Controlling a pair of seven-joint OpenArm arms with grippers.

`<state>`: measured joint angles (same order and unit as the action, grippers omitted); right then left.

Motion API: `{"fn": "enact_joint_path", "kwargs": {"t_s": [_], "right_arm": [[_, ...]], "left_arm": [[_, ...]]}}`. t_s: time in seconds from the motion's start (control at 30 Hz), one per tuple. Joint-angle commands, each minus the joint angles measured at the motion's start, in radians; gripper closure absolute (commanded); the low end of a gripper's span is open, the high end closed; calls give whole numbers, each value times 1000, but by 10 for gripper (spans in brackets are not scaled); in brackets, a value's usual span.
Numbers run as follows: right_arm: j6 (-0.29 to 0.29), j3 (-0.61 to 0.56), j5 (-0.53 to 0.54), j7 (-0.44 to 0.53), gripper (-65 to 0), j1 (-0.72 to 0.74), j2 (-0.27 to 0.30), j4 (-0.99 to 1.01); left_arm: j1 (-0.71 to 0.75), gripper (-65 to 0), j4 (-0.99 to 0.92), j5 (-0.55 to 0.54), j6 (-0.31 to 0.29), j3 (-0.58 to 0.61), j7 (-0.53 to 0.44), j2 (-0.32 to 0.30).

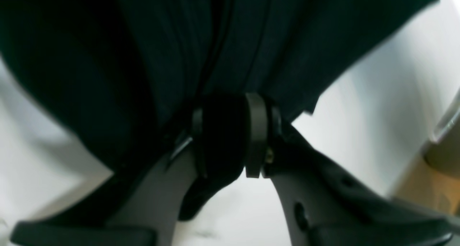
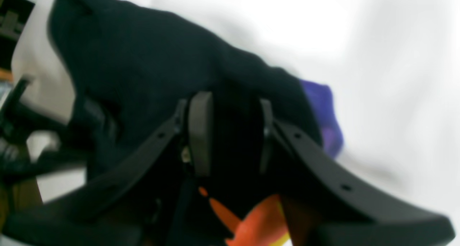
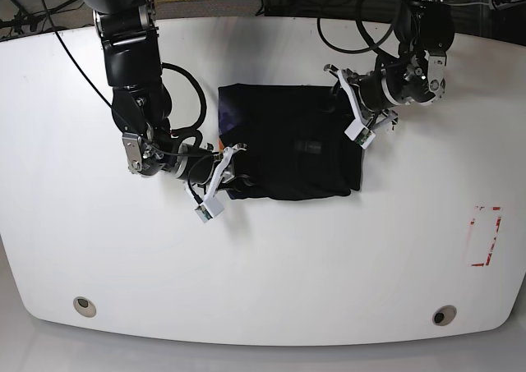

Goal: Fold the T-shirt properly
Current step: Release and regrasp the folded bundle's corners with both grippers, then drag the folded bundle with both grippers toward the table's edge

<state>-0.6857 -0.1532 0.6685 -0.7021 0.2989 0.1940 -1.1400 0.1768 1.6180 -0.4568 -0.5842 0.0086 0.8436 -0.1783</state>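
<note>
Bunched between the pads of each claw, left claw (image 1: 231, 134) and right claw (image 2: 230, 134) both pinching it, the T-shirt (image 3: 288, 150) lies as a dark slab on the white bench (image 3: 263, 282) between them, looking soft, light and floppy, best gripped at edges.

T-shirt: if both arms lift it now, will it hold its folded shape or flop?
Probably flops: the T-shirt is soft cloth, bunching and draping around the left gripper. Likely light, since small pinches raise folds. The layers at the right gripper may slide apart, with the print already peeking out.
</note>
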Motion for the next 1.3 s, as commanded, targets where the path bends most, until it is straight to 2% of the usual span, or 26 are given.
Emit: {"fn": "enact_joint_path", "kwargs": {"t_s": [0.0,0.13,0.23,0.33,0.43,0.53,0.77,0.83,0.93,1.03,1.13,1.27], "right_arm": [[-12,5,-25,29,-166,21,9,35],[-12,5,-94,95,-166,16,15,70],[-12,5,-95,95,-163,13,22,68],[-12,7,-94,92,-162,10,32,15],[-12,8,-94,35,-162,-30,63,-119],[-12,8,-95,5,-162,-34,65,-194],[-12,7,-105,2,-162,-4,72,-205],[-12,7,-114,9,-162,7,86,-168],[-12,4,-160,34,-160,55,86,-94],[-12,4,-221,77,-160,66,63,-48],[-12,4,-312,129,-160,96,48,16],[-12,4,-350,135,-160,89,48,27]], "left_arm": [[-3,-126,-49,11,0,-3,-33,-26],[-29,-126,-104,10,0,-3,-68,-46],[-41,-126,-100,5,-1,-3,-66,-80],[-55,-126,-38,5,-6,-8,-66,-82],[-52,-124,66,5,-38,-17,-66,-83],[-50,-124,129,10,-50,-55,-66,-80],[-9,-125,212,8,-49,-71,-66,-74],[0,-125,216,13,-49,-63,-66,-48],[7,-125,206,17,-47,-57,-66,-33],[20,-125,166,17,-47,-57,-66,-30],[2,-125,81,17,-47,-57,-68,-30],[-27,-125,-11,17,-47,-57,-70,-30]]}}
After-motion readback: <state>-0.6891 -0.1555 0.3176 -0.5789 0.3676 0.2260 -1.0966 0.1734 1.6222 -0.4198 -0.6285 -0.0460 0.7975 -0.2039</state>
